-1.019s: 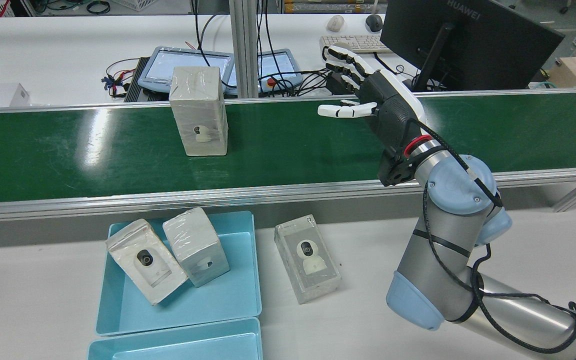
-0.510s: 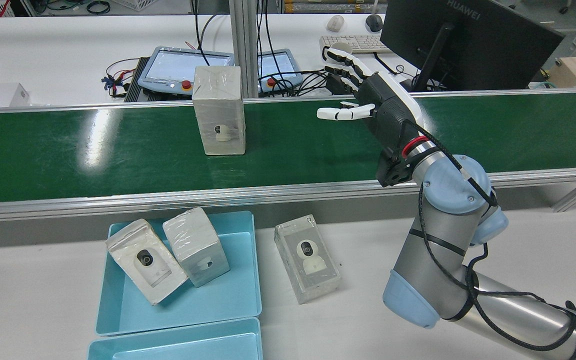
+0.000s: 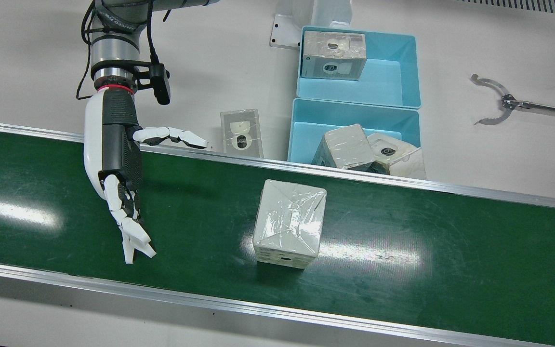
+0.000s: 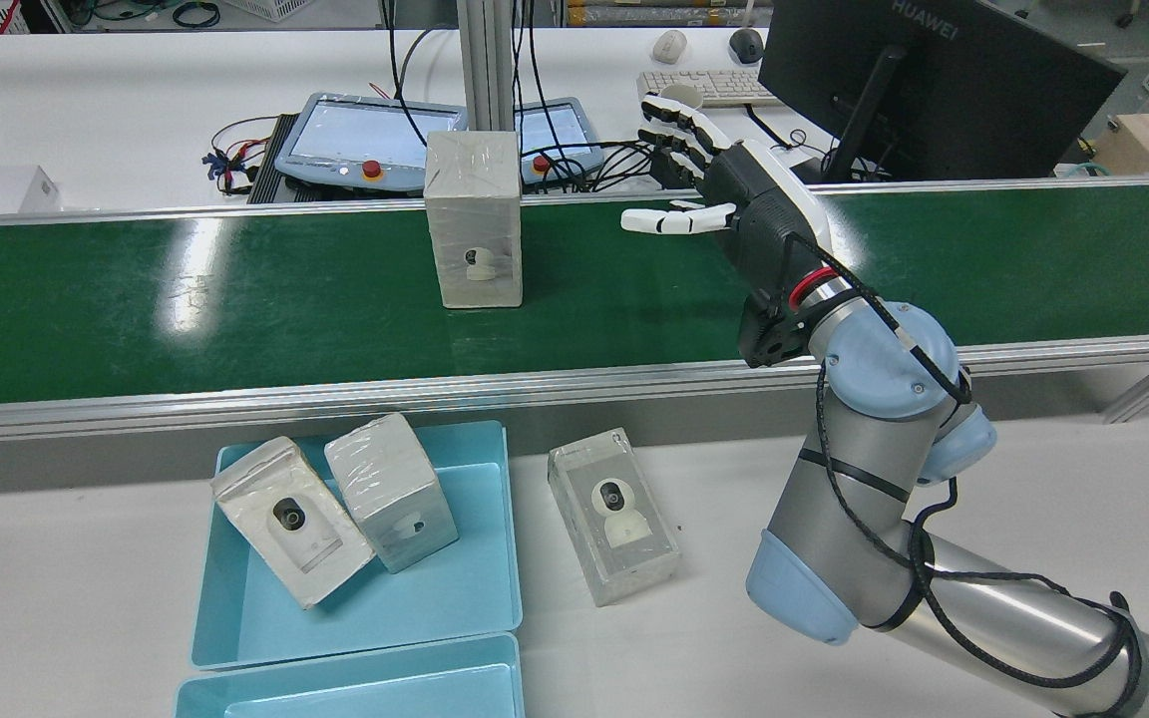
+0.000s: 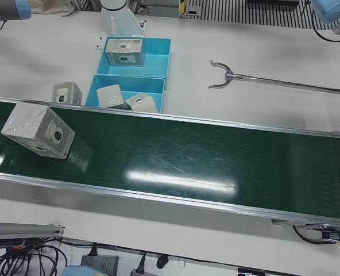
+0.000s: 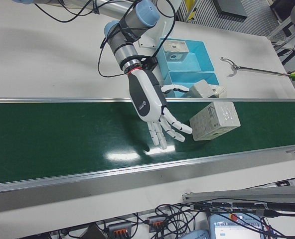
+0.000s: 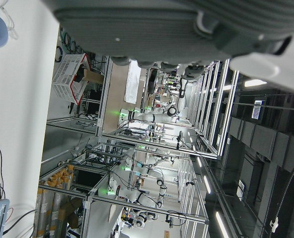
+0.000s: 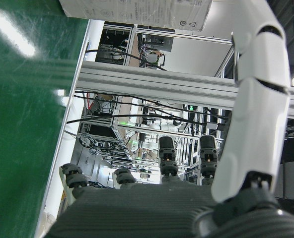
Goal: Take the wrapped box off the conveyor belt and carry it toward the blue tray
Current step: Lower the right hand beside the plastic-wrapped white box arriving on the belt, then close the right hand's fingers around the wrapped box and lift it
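The wrapped box (image 4: 475, 224) stands upright on the green conveyor belt (image 4: 136, 299). It also shows in the front view (image 3: 289, 224) and the right-front view (image 6: 216, 121). My right hand (image 4: 734, 204) is open with its fingers spread. It hovers over the belt to the right of the box in the rear view, clearly apart from it, and also shows in the front view (image 3: 113, 159). The blue tray (image 4: 495, 598) lies on the table before the belt and holds two wrapped boxes (image 4: 390, 494). Only the grey underside of my left hand (image 7: 162, 29) shows, in its own view.
Another wrapped box (image 4: 614, 514) lies on the table right of the tray. A second blue tray (image 3: 393, 82) holds one box (image 3: 334, 55). A metal grabber tool (image 3: 499, 101) lies on the table. A monitor (image 4: 934, 80) and teach pendants (image 4: 355, 130) stand beyond the belt.
The wrapped box has ridden the belt to the right in the rear view, closer to my right hand. My right hand has shifted slightly left, still open.
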